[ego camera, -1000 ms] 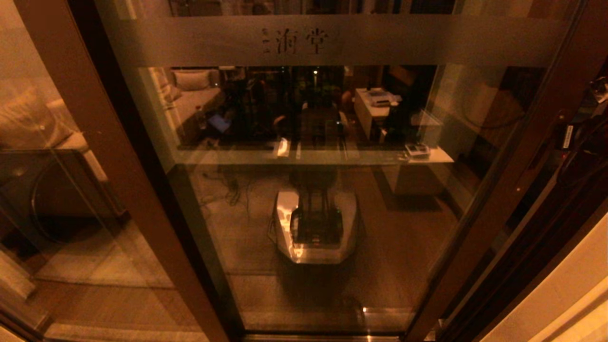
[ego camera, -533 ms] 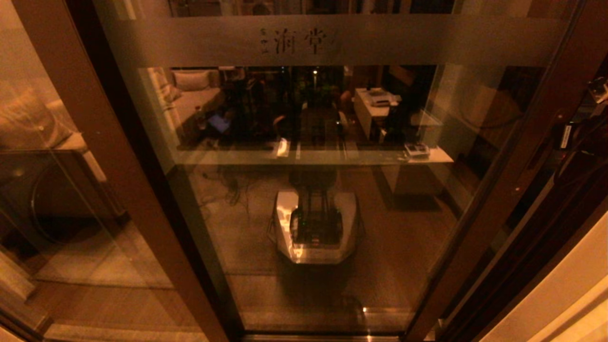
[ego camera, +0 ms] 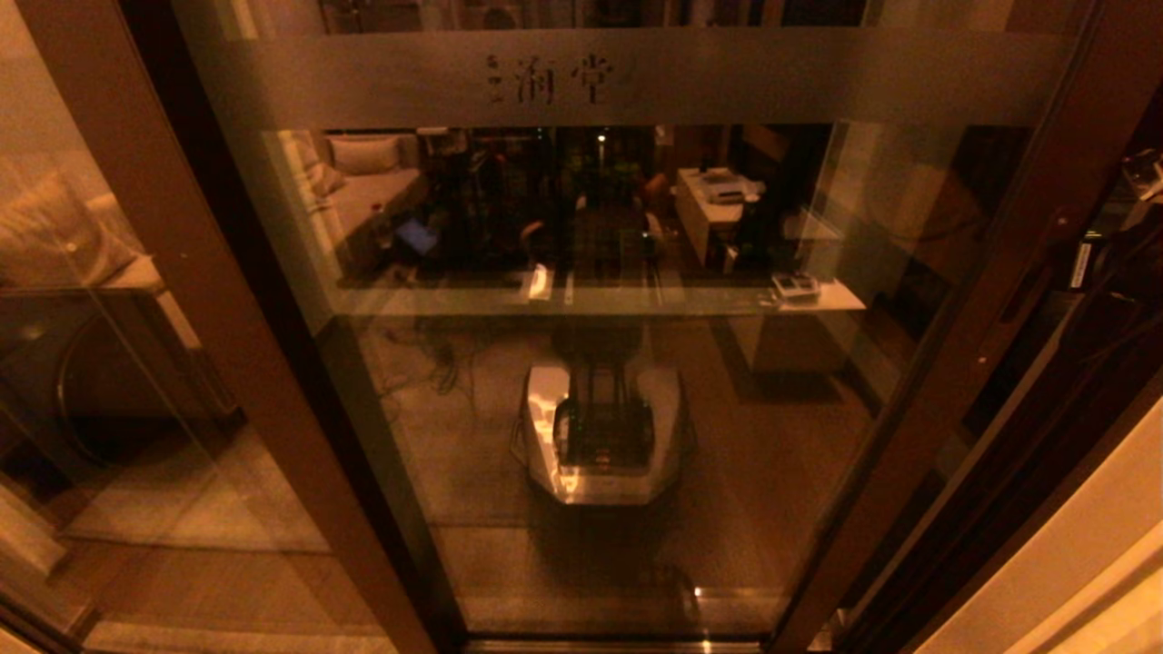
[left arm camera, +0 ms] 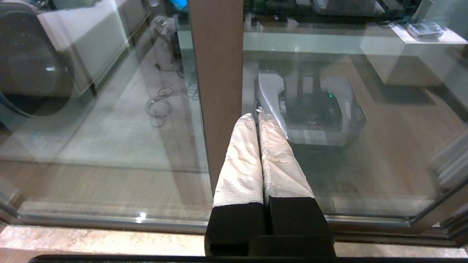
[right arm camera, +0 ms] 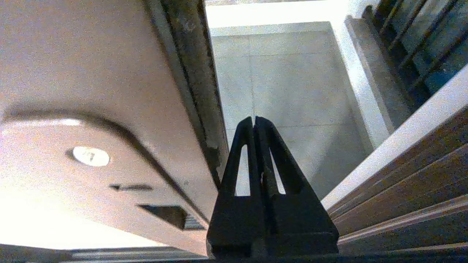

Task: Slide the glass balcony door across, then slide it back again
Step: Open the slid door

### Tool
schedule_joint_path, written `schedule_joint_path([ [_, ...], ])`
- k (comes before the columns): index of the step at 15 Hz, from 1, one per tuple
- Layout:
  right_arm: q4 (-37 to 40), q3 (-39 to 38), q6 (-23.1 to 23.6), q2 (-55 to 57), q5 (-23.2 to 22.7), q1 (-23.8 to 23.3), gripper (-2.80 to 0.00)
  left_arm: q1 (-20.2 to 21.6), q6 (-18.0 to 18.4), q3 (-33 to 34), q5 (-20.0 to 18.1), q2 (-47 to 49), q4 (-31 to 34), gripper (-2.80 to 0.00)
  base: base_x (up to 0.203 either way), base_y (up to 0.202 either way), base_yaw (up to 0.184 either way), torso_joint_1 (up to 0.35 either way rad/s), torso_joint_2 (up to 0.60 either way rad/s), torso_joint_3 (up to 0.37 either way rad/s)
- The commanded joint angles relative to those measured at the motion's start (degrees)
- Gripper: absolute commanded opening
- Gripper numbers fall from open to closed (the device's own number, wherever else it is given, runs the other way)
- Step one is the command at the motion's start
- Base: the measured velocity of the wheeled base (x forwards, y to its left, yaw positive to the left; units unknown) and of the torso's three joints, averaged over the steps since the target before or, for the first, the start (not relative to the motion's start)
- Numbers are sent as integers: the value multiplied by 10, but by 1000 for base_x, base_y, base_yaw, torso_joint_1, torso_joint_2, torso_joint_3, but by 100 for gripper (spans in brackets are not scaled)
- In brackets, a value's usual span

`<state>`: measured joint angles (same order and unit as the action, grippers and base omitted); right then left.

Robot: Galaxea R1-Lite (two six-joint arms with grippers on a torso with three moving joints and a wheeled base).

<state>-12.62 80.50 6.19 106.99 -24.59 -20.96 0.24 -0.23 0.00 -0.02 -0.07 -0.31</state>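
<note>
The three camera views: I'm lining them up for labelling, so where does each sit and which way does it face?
Head view: on the head, facing the glass balcony door; only the robot's reflection shows.
Left wrist view: behind the shut left end effector, facing the door's left stile.
Right wrist view: behind the shut right end effector, in the gap beside the door's edge.
Shared: head and left wrist views both show the reflected robot base.

Pale tiled balcony floor beyond the open gap, bare where visible, bordered by a white ledge. Bottom sill track running along the base of the glass. Marbled threshold strip just beside that track on the near side.
</note>
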Motion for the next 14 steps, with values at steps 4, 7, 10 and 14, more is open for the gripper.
schedule_joint_path([
  [4,-1,-7,0,-13,-5,14,-280,0,0,0,0,1,0,-280,0,0,0,0,0,0],
  [7,-1,-13,1,-14,-5,17,-280,0,0,0,0,1,0,-280,0,0,0,0,0,0],
  [10,-2,-26,3,-18,0,32,-280,0,0,0,0,1,0,-280,0,0,0,0,0,0],
  [14,-3,-40,3,-29,11,59,-280,0,0,0,0,1,0,-280,0,0,0,0,0,0],
])
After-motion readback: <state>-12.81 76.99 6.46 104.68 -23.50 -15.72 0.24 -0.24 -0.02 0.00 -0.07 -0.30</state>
